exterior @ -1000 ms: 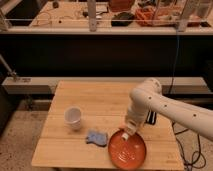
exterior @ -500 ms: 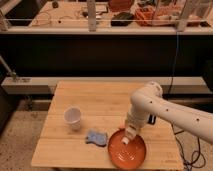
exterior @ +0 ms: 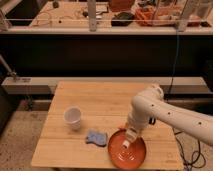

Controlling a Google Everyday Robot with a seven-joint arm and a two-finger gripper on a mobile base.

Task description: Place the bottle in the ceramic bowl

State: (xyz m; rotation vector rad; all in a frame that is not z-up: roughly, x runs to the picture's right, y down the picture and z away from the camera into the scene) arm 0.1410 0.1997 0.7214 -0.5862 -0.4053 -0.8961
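Note:
The ceramic bowl, a wide shallow orange dish, sits at the front right of the wooden table. My gripper hangs just above the bowl's inner left part, at the end of the white arm that reaches down from the right. It is shut on the bottle, which shows only as a small slim white piece pointing down toward the dish. I cannot tell whether the bottle touches the bowl.
A white cup stands on the left of the table. A blue crumpled thing lies between the cup and the bowl. A small orange piece peeks out at the bowl's far rim. Dark shelving runs behind the table.
The arm has shifted only slightly, keeping the gripper over the bowl. The cup and the blue thing have stayed put.

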